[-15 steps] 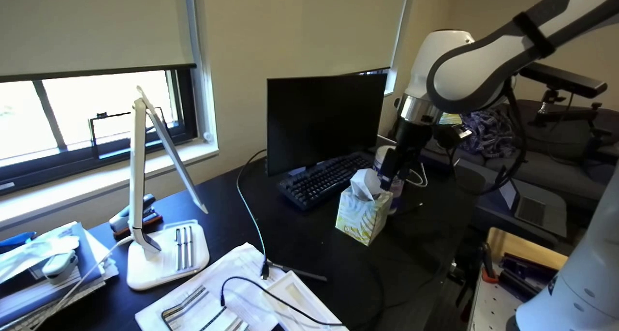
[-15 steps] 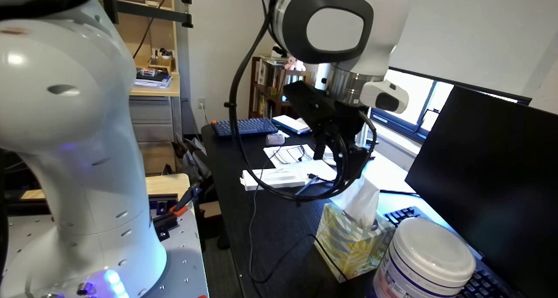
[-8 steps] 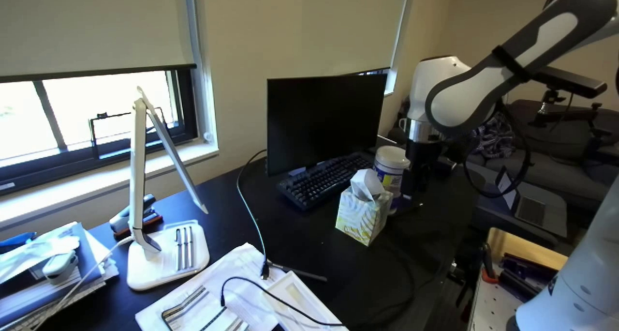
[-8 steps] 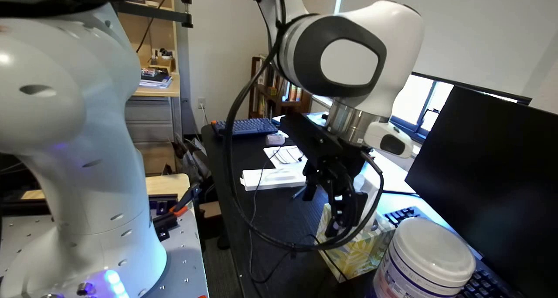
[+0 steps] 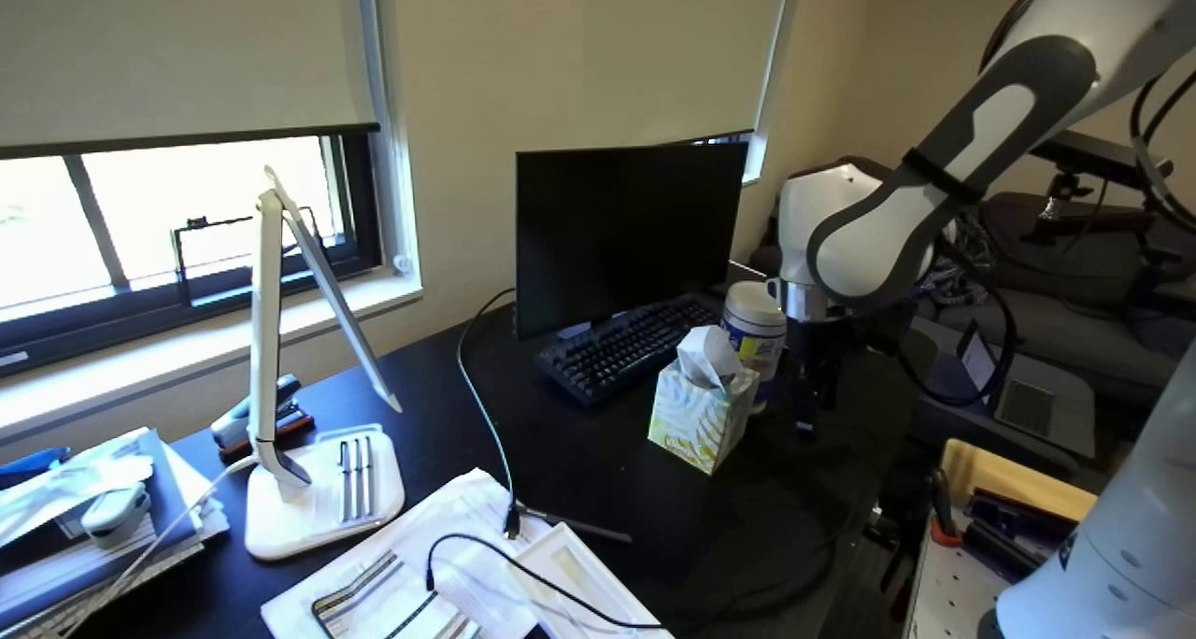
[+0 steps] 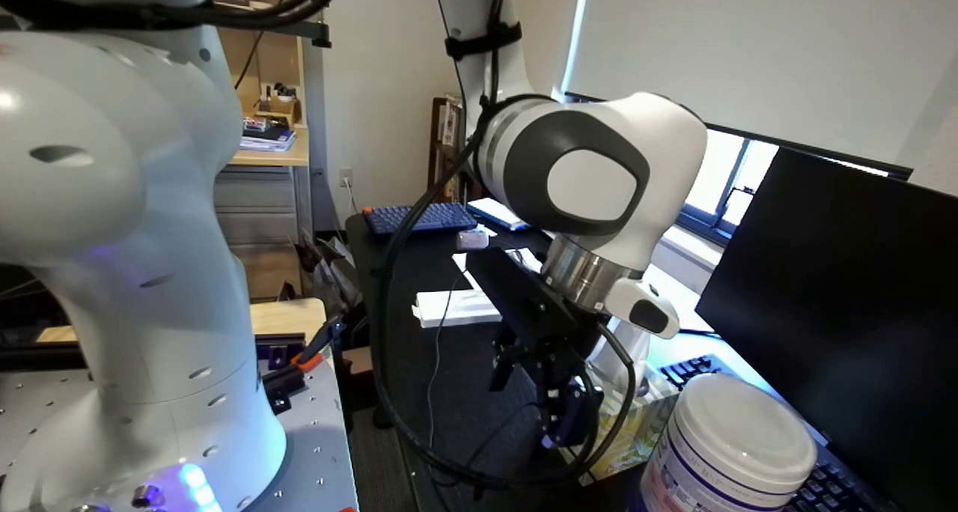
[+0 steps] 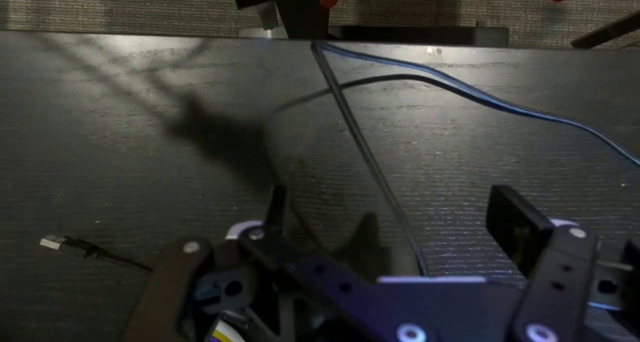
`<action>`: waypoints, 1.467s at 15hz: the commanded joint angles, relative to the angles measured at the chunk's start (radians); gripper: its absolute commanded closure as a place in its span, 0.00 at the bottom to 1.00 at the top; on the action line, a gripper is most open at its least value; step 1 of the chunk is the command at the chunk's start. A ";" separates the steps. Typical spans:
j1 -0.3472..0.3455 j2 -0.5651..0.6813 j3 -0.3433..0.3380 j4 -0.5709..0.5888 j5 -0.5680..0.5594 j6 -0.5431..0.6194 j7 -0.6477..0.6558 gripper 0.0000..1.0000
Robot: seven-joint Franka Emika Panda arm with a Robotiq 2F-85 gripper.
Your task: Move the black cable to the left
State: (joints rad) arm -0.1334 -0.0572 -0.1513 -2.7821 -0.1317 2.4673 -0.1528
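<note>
Closer to the desk [image 5: 579, 475], your arm [image 6: 591, 185] has come down. The tissue box [image 5: 701, 422] stands near your pincer [image 7: 395, 217], whose jaws are spread, released; in the wrist view, the black cable [image 7: 370, 159] runs below, between them.

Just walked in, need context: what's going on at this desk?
A robot arm holds its open, empty claw over the dark desk. The job is to move the black cable left; it lies loose on the desk, not yet gripped, and in the wrist view a stretch shows between the spread jaws. A tissue box and a white-lidded tub stand nearby.
</note>
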 commanded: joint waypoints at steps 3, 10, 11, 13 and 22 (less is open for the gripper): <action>-0.005 0.078 0.001 0.002 0.011 0.076 -0.087 0.40; -0.005 0.091 0.007 0.004 0.038 0.076 -0.101 0.85; -0.003 0.086 0.009 0.005 0.043 0.071 -0.104 0.92; 0.000 0.072 0.011 0.007 0.038 0.060 -0.096 0.97; 0.060 -0.054 0.062 0.011 0.002 -0.020 -0.128 0.97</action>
State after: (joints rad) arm -0.1035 -0.0524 -0.1181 -2.7742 -0.1356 2.5020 -0.2196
